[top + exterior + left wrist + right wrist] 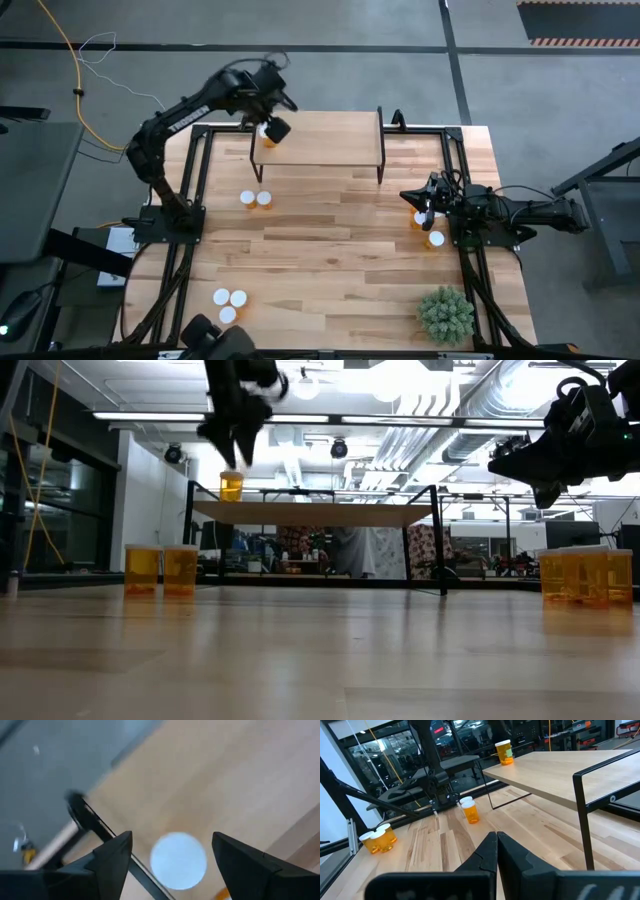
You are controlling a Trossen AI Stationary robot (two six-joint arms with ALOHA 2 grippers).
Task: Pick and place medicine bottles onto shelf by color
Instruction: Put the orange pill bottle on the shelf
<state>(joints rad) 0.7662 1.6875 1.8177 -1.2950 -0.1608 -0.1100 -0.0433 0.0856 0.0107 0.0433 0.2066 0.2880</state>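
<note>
One amber medicine bottle (231, 486) with a white cap (178, 860) stands upright on the left end of the shelf (330, 140). My left gripper (236, 452) hangs open just above it and clear of it, with a finger on either side of the cap in the left wrist view. Two more bottles (256, 199) stand on the table in front of the shelf. Three (228, 302) stand near the front left edge. At least three stand beside my right gripper (408, 195), which is shut and waits level at the table's right side.
A spiky green plant (445, 312) sits at the table's front right corner. The shelf's black legs (381, 150) stand at its corners, and most of the shelf top is bare wood. Black frame rails (195, 170) run along the table's left and right sides.
</note>
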